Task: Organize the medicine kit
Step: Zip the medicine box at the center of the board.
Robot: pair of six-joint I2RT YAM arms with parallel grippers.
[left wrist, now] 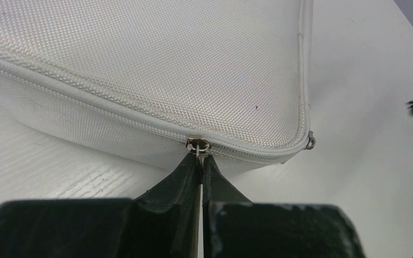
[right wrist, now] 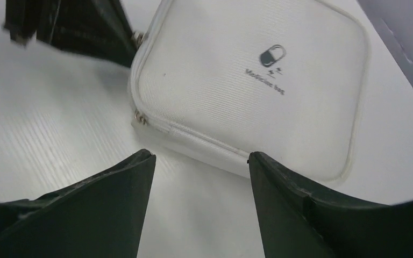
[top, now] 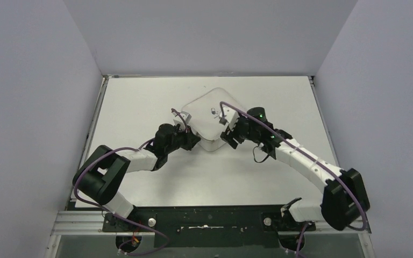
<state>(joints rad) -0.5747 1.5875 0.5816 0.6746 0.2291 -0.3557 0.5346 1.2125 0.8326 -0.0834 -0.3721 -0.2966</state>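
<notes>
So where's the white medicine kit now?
In the top view, the medicine kit lies mid-table, between the left gripper, pinching its zipper pull, and the open right gripper.

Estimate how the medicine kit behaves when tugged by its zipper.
Probably semi-stiff: the medicine kit keeps flat woven faces. Unanchored on the smooth table, it may slide when the left gripper, shut on the zipper pull, tugs.

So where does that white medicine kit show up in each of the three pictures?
Top external: the medicine kit lies near the centre of the picture.
Left wrist: it fills the upper left, with its zip edge nearest the camera.
Right wrist: it is at the upper right, with its pill logo showing.
Shared landmark: the left fingers, shut on a zipper pull at the kit's edge.
</notes>
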